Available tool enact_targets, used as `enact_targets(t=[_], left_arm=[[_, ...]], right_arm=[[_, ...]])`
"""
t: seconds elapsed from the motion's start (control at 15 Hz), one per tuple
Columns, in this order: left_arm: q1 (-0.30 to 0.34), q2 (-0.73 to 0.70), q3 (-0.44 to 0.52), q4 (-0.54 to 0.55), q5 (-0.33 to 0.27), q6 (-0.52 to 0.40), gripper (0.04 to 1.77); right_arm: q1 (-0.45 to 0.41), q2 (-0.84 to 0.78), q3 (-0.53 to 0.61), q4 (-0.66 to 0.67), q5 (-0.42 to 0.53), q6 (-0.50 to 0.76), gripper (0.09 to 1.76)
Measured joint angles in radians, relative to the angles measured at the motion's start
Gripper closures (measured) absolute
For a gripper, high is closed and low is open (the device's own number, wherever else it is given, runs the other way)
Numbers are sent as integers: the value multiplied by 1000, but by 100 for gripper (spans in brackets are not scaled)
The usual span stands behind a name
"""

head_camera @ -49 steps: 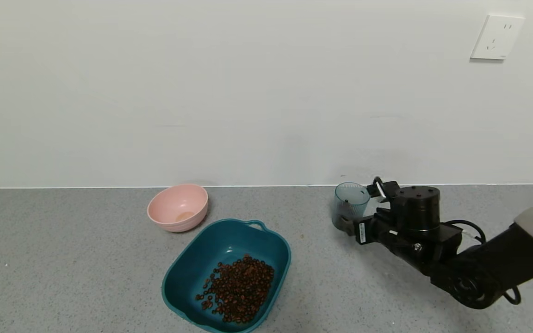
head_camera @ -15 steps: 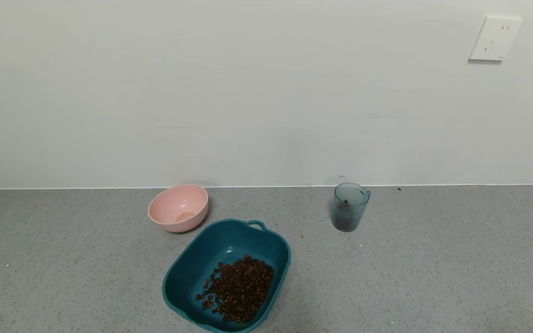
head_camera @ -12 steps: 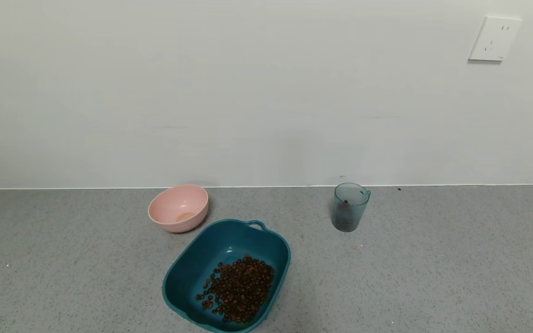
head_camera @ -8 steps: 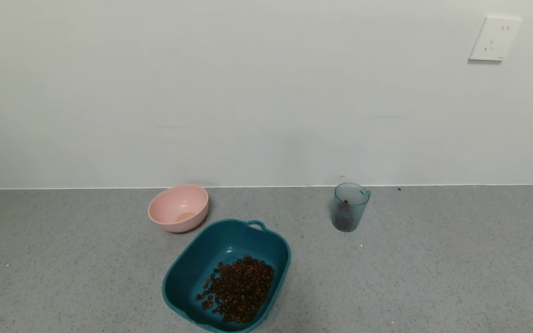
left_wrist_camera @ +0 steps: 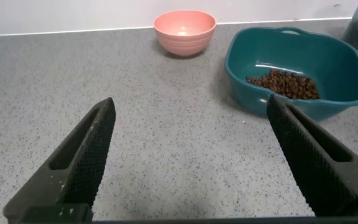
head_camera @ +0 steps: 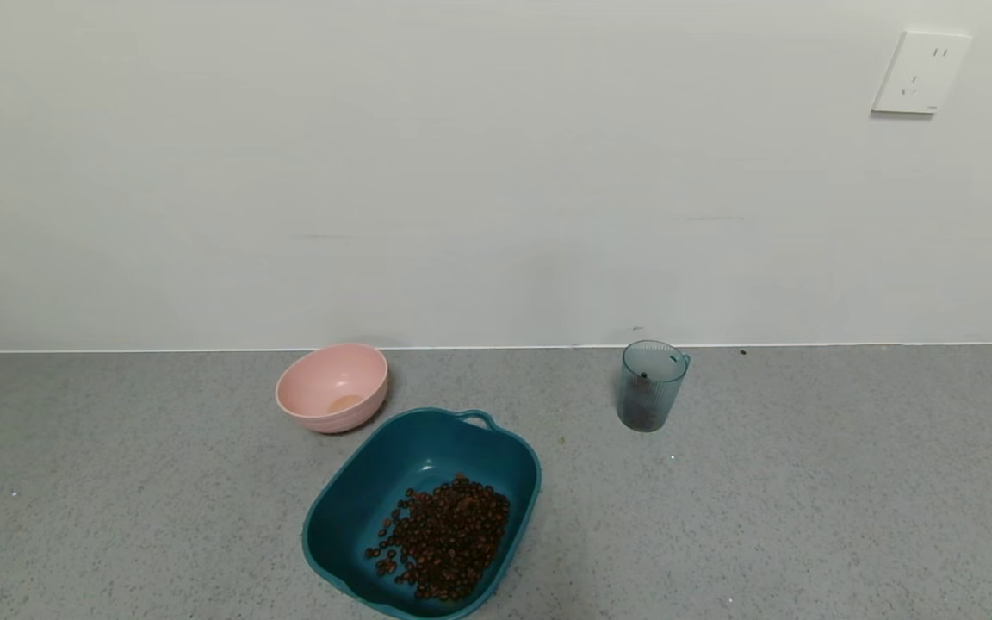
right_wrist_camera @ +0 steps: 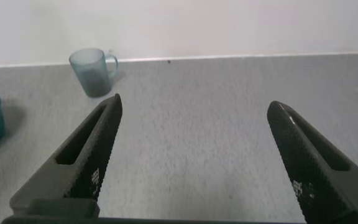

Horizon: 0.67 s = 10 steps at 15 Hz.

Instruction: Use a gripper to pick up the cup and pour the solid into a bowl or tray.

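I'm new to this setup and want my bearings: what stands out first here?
A big teal basin sits near the front of the grey counter with a heap of brown beans in it. A pink bowl stands just behind it, and a small ribbed cup stands alone to the right by the wall.

The right gripper [right_wrist_camera: 191, 155], seconds ago open beside the cup [head_camera: 652, 385] near the wall, has pulled back out of the head camera's sight; its fingers [right_wrist_camera: 86, 155] are still spread wide, well apart from the cup. The cup now stands alone, upright on the counter [head_camera: 806, 482], untouched by either arm.
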Motion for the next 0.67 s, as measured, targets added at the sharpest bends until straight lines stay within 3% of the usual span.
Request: enact_targets(t=[0.2,0.4,0.67], left_arm=[[0,0,0,0,0,0,6],[0,0,0,0,0,0,6],[0,0,0,0,0,0,6]], right_arm=[[3,-26,154,-162,13,-3,15],[11,-99,252,-161,71,-3,15],[18,-178,299,-116,68,-36,15]])
